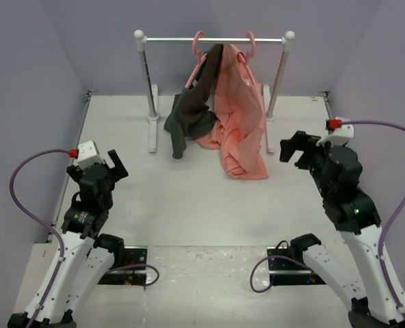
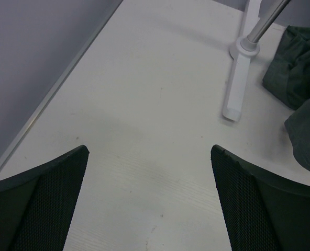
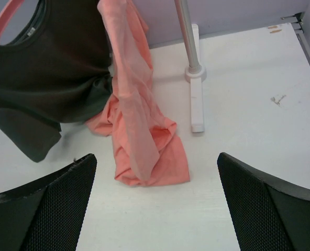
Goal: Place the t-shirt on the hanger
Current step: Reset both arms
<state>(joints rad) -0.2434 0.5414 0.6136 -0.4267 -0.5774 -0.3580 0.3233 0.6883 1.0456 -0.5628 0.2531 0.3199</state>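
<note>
T-shirt [image 1: 240,123]: soft, light, limp cotton. Hangs from hanger [image 1: 250,45] on rail [image 1: 168,39], hem pooled on worktop [image 1: 189,198]. Best hold is probably collar or shoulder seam. Left pincer [image 1: 115,166] and right pincer [image 1: 293,150] released, empty.

Lavender walls [image 1: 24,82] enclose a white table [image 1: 189,205] bearing a white-footed clothes rail [image 1: 168,40].

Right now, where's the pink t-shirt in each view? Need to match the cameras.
Top external: the t-shirt is at centre, hanging below the rail, its lower end on the table, right of the dark grey shirt.
Left wrist: not in it; only the dark grey shirt shows, at the right edge.
Right wrist: the t-shirt is centre-left, trailing onto the table.
Shared landmark: the dark grey shirt.
</note>
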